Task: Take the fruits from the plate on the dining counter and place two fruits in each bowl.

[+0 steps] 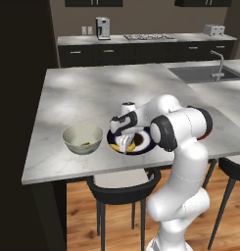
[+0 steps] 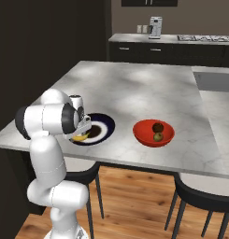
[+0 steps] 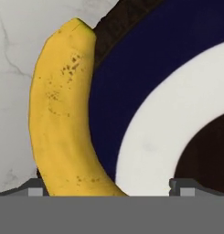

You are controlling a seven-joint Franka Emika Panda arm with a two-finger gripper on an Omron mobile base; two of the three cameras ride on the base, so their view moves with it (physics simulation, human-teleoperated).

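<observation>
The yellow banana [image 3: 63, 114] lies along the edge of the navy-rimmed plate [image 3: 131, 68] on the dining counter [image 1: 92, 93]. My gripper [image 3: 111, 187] is open and low over it, and the banana sits between the fingertips [image 3: 35, 187], closer to one of them. From the base, the gripper [image 1: 124, 145] points down at the banana [image 1: 130, 147] on the plate's [image 1: 143, 143] near-left side. The pale bowl [image 1: 83, 138] stands left of the plate with a small fruit [image 1: 85, 144] inside. The red bowl [image 2: 153, 133] holds a brownish fruit [image 2: 157, 127] and a green one [image 2: 158, 137].
Black stools [image 1: 119, 188] stand under the counter's near edge. A sink with a faucet [image 1: 218, 63] is set into the far right of the counter. The dark kitchen counter with a coffee machine [image 1: 103, 28] runs along the back wall.
</observation>
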